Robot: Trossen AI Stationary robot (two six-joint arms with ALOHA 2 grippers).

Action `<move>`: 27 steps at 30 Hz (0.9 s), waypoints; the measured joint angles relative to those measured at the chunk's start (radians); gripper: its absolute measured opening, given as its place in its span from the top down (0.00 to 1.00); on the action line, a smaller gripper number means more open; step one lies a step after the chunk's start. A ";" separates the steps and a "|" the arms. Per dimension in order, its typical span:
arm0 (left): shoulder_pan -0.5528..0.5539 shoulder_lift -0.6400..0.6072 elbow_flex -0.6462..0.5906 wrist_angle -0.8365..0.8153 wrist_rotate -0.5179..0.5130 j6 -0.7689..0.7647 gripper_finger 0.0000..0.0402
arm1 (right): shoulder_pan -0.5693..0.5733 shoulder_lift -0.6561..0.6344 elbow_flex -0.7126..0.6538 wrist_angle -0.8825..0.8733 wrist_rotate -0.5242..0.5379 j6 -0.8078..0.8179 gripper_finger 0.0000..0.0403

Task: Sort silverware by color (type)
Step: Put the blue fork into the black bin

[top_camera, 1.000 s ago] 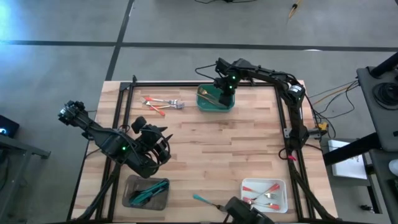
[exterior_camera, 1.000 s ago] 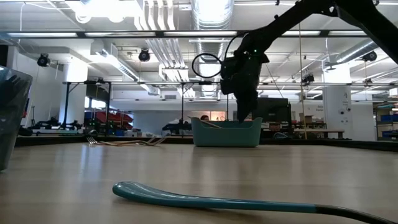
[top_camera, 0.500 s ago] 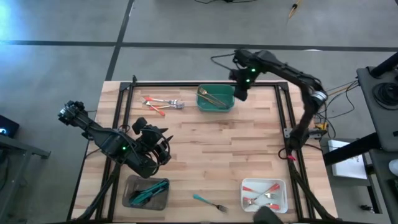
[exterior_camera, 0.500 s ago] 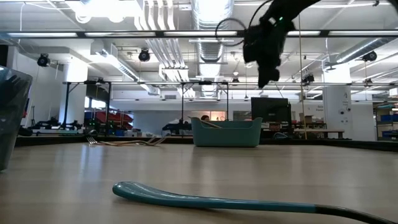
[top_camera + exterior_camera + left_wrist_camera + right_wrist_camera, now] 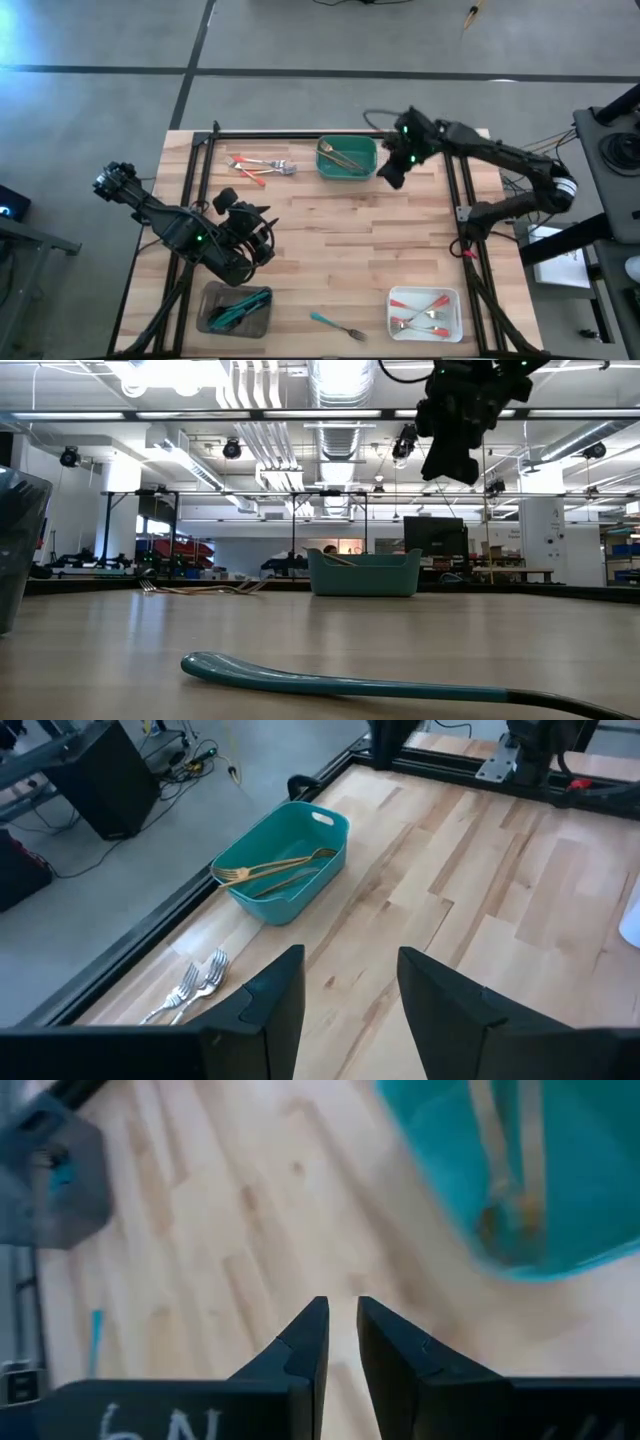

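The silverware lies in several places. Gold pieces lie in the teal bin at the far edge. Red-handled forks lie on the table left of the bin. One teal-handled fork lies by the near edge. My right gripper hangs high above the table just right of the bin, with only a narrow gap between its fingers and nothing in it. My left gripper waits open over the table's left half, holding nothing.
A grey tray with teal-handled pieces stands at the near left. At the near right is a white tray with red-handled pieces. A black frame rail runs along the table's edges. Bare wood lies in the middle.
My right gripper has risen out of the teal bin and swung toward the table's right edge, coming a little nearer and tipping less steeply down. The gold pieces stay in the bin.
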 joint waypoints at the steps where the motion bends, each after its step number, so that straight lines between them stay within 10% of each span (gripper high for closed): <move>1: 0.000 0.000 0.000 0.000 0.000 0.003 0.64 | 0.031 -0.015 -0.030 0.030 0.001 0.036 0.88; 12: -0.007 -0.020 0.000 -0.005 0.133 0.012 0.64 | 0.460 -0.048 -0.218 0.386 0.151 0.335 0.88; 27: -0.058 -0.064 0.000 0.017 0.443 0.154 0.64 | 0.893 0.233 -0.106 0.489 0.332 0.500 0.88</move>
